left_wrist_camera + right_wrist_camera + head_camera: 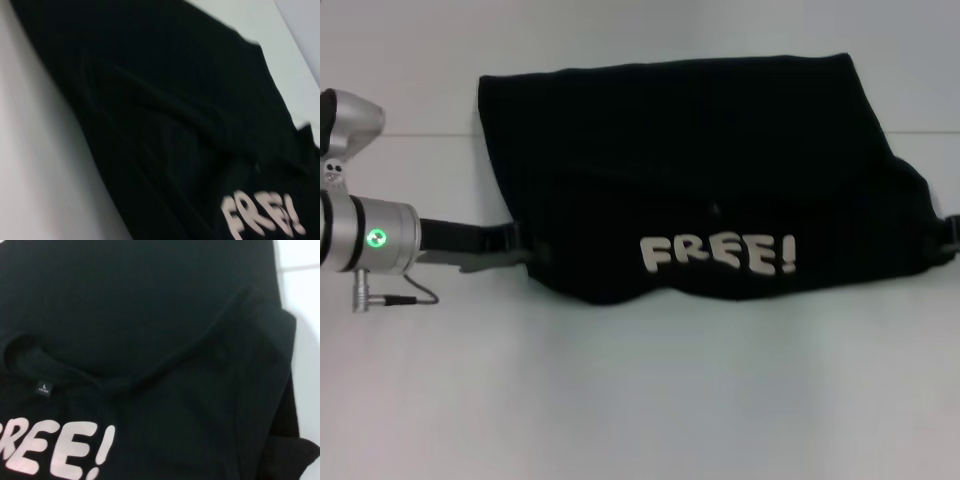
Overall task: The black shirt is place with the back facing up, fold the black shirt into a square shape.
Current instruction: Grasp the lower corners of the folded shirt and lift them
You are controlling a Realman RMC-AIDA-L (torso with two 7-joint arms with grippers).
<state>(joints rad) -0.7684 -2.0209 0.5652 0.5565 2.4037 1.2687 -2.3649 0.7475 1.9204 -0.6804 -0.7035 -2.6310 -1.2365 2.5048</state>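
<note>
The black shirt point(700, 150) lies across the white table, its near part turned over so the white "FREE!" lettering point(718, 255) faces up. My left gripper point(525, 243) is at the shirt's left edge, shut on the fabric of the turned-over part. Only a sliver of my right gripper point(950, 240) shows at the shirt's right edge, at the frame's border. The left wrist view looks along the black shirt point(150, 100) to the lettering point(262, 220). In the right wrist view the shirt point(150, 300) shows its collar, a size label point(44, 389) and the lettering point(55, 447).
The white table point(640, 400) stretches bare in front of the shirt and to its left. A faint seam line point(420, 133) crosses the table behind my left arm. Nothing else stands on the table.
</note>
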